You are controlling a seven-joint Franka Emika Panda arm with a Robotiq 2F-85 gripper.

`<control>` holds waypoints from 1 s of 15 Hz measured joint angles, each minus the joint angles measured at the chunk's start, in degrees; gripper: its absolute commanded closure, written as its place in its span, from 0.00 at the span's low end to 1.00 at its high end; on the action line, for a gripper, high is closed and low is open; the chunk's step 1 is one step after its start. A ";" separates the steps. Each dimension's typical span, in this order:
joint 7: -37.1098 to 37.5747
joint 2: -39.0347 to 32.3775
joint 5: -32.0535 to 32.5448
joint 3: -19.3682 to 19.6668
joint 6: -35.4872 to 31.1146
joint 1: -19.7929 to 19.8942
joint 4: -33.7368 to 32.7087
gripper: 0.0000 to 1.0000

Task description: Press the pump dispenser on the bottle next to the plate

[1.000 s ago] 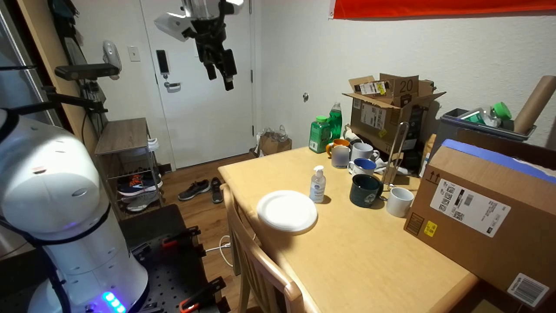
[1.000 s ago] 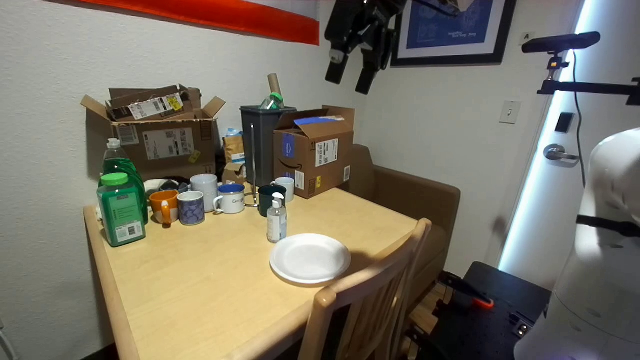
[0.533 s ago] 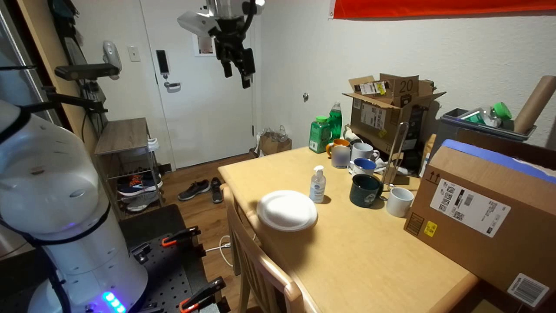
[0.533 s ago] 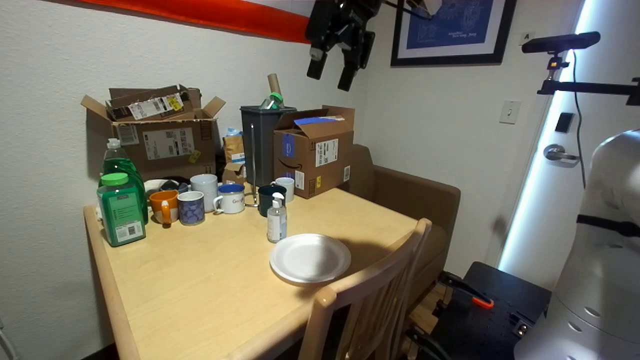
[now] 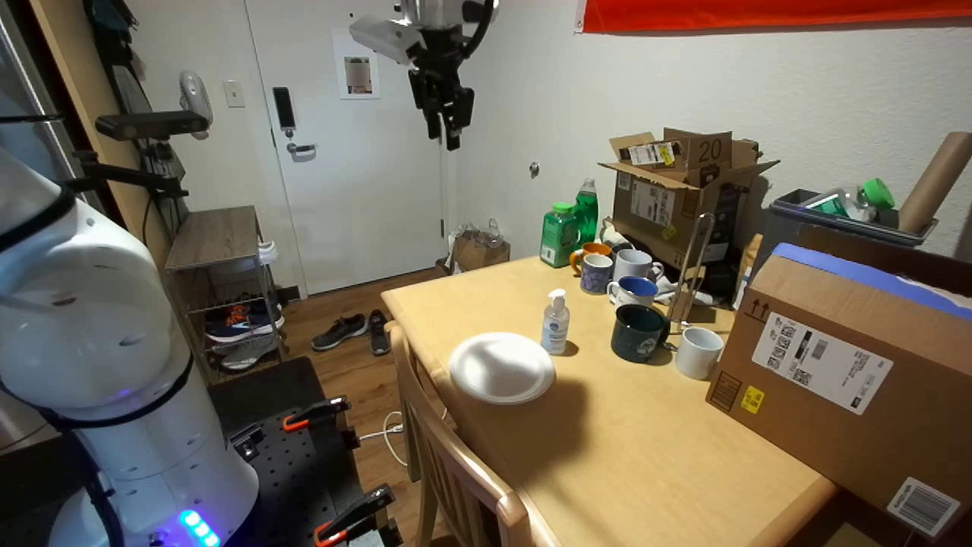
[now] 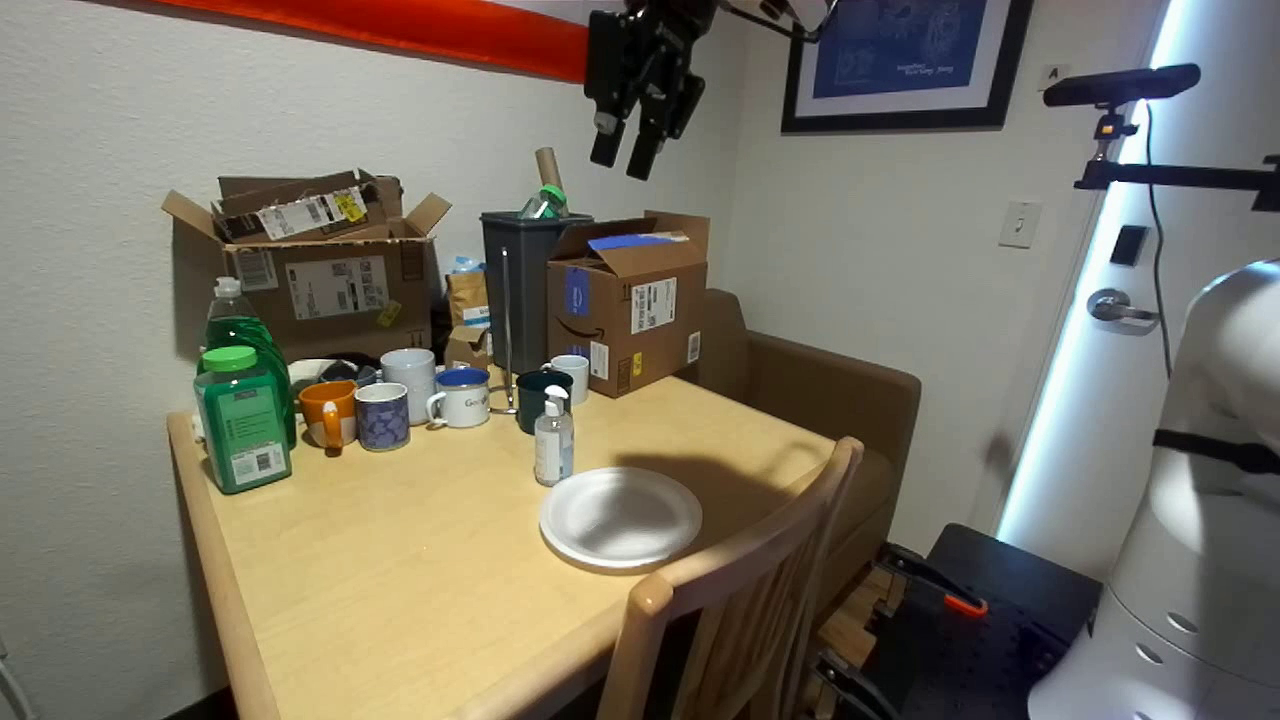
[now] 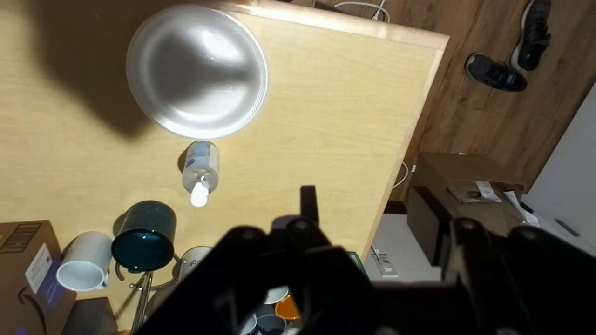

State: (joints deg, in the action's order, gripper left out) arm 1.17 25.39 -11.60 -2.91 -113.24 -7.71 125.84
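Observation:
The small clear-whitish bottle (image 5: 555, 330) stands upright on the table, close beside the round white plate (image 5: 486, 365). The pale pump dispenser (image 5: 557, 295) tops it. Bottle (image 6: 554, 452), pump dispenser (image 6: 555, 395) and plate (image 6: 618, 520) also show in an exterior view. My gripper (image 5: 444, 140) is high above the table, well apart from the bottle, fingers pointing down, open and empty. It also shows high up in an exterior view (image 6: 622, 166). In the wrist view the open fingers (image 7: 365, 193) are right of the bottle (image 7: 200, 160), whose pump dispenser (image 7: 199, 193) faces the camera; the plate (image 7: 198, 74) lies above it.
A dark green mug (image 5: 636, 334) and a white mug (image 5: 699, 352) stand near the bottle, with more mugs and a metal rack (image 5: 695, 258) behind. Green bottles (image 6: 245, 420) stand at a table corner. A large cardboard box (image 5: 843, 380) and a wooden chair (image 6: 740, 590) flank the table.
My gripper has swung across, high above the table, rightward in an exterior view and leftward in another. Its shadow has shifted across the plate and table. The fingers have partly closed; bottle and plate have not moved.

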 measured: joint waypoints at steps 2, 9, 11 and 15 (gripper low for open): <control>-0.04 -2.02 0.00 0.29 0.00 0.24 -1.91 0.91; -1.41 -8.59 0.10 1.03 -0.13 1.92 -7.50 1.00; -2.98 -10.24 0.09 1.59 -0.54 2.32 -8.59 1.00; -4.58 -12.58 0.09 2.30 -1.14 3.02 -10.21 1.00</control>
State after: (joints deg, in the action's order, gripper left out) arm -3.41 12.81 -11.51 -0.61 -114.37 -4.68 115.64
